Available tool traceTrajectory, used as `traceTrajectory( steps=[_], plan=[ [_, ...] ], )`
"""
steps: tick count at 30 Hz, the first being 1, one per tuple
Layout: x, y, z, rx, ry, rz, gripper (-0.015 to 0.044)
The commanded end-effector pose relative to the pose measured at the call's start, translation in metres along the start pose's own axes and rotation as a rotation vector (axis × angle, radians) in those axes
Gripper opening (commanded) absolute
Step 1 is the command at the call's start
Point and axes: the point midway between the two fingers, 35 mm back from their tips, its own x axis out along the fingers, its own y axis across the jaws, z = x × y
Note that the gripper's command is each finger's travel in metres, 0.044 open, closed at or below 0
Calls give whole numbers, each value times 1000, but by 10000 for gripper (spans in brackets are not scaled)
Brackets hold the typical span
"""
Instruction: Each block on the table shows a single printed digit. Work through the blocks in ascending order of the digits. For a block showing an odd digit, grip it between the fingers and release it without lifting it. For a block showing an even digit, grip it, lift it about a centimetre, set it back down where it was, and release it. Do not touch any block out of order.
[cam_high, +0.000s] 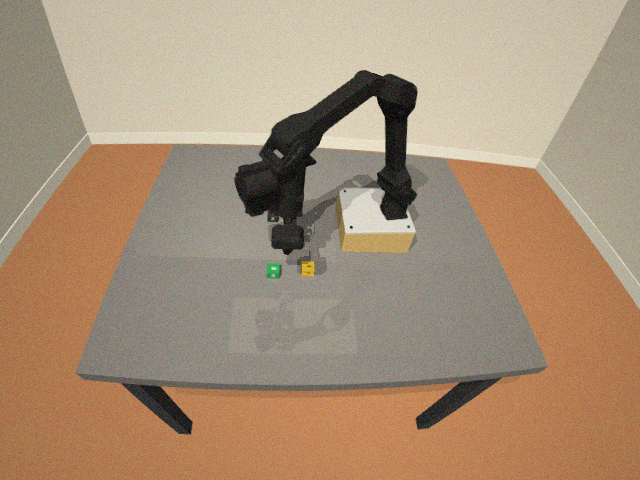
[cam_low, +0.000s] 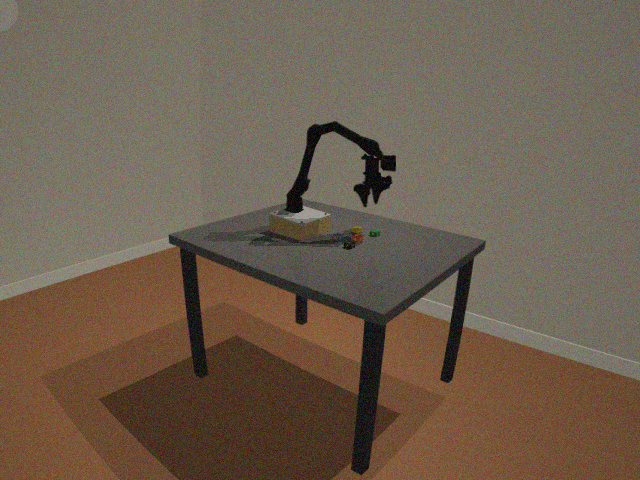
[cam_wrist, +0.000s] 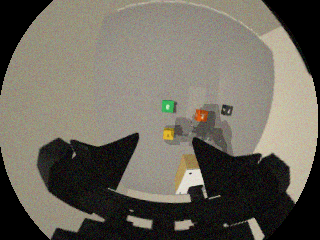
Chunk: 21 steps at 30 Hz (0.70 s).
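We see the open, empty tool (cam_high: 287, 252) (cam_low: 370, 204) (cam_wrist: 166, 138) above four blocks on the desk (cam_high: 180, 330) (cam_low: 289, 263) (cam_wrist: 135, 60). Their digits are too blurred to read, so a misread could break the order. The wrist view shows the orange block (cam_wrist: 201, 115); the arm (cam_high: 336, 105) (cam_low: 309, 160) hides it from above.

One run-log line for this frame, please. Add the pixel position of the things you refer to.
hand (cam_high: 287, 251) (cam_low: 370, 204) (cam_wrist: 166, 138): open, empty, raised above table | blocks in wrist view: green (cam_wrist: 168, 106), yellow (cam_wrist: 169, 134), orange (cam_wrist: 201, 115), black (cam_wrist: 227, 110) | digits: unreadable

Looking steeply down from above the near edge; from farther off, obliquely across; and closely from the wrist, all sharing the tabletop (cam_high: 423, 320) (cam_low: 289, 263) (cam_wrist: 135, 60).
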Motion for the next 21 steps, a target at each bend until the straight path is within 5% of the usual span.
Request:
traceTrajectory(
  steps=[1,21],
  plan=[
    [2,-5,27,2,4,-2,400],
    [2,-7,28,2,4,-2,400]
  ],
)
